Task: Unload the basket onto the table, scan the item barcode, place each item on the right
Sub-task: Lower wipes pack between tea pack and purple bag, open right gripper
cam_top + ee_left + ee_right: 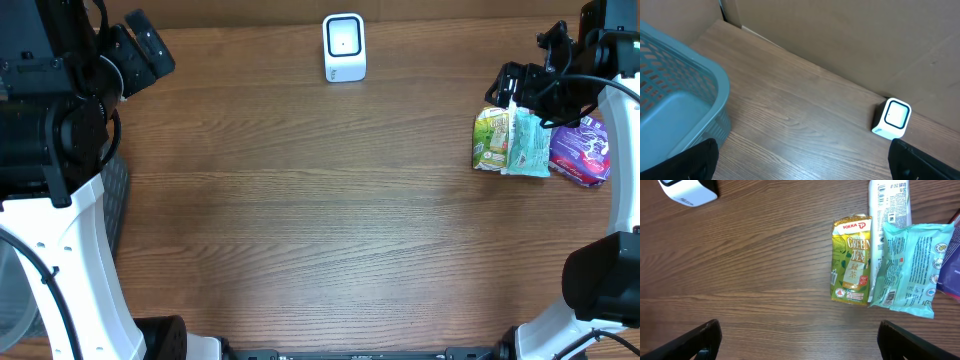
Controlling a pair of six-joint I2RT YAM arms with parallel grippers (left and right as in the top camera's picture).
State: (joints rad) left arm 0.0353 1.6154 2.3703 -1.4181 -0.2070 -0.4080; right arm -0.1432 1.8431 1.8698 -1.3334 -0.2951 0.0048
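Left fingers [692, 162] (spread wide) hover near the blue basket [719, 107].

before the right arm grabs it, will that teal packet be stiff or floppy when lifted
The teal packet looks like thin, wrinkled film, so it will probably sag and crumple rather than hold shape. Its glossy surface may slip in a pinch. It lies against the white packet, so dragging it could nudge that.

Wooden table [300, 230] carries scanner [344, 47], tea carton [490, 138], teal packet [528, 146], purple packet [582, 152]
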